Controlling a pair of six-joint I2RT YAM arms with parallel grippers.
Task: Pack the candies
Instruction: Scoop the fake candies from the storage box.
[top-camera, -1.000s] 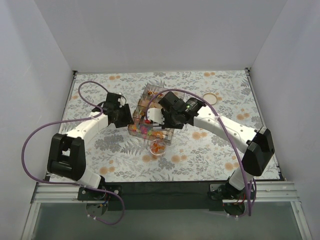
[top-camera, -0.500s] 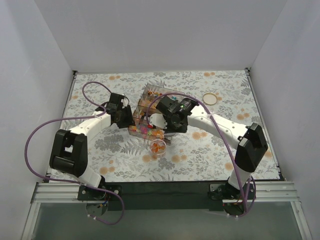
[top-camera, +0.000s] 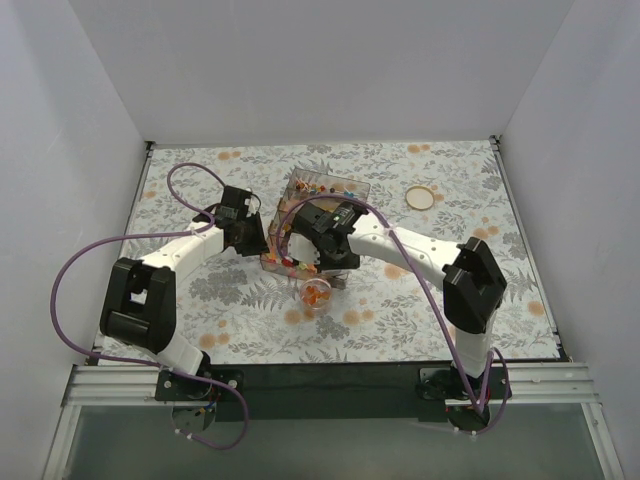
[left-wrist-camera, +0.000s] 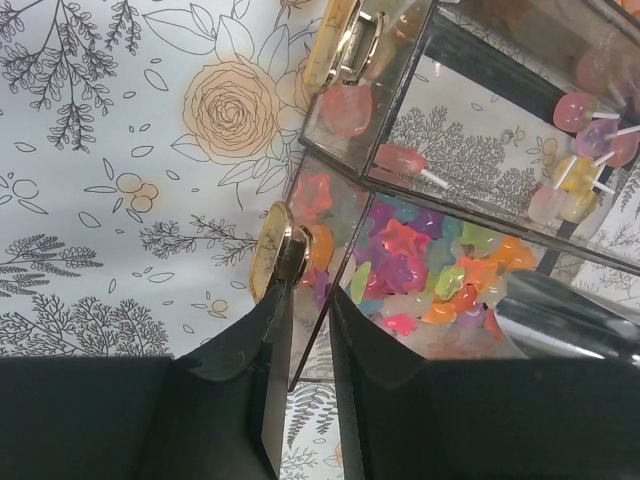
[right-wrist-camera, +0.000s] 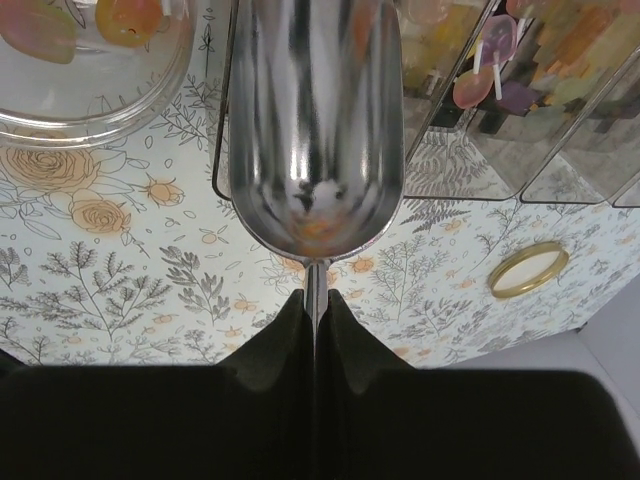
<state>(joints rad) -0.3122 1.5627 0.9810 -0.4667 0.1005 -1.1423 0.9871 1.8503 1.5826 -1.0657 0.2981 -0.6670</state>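
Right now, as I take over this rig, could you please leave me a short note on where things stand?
The left gripper is shut on a clear panel of the candy box, beside a gold knob and next to the compartment of star candies.
The right gripper is shut on the handle of the metal scoop; its bowl looks about empty, its tip at that compartment.
The cup stands just on the near side of the box, with a few orange candies inside.
The gold lid lies apart, far right.
Done: some candies in the cup. Left: probably more scoops, then the lid.
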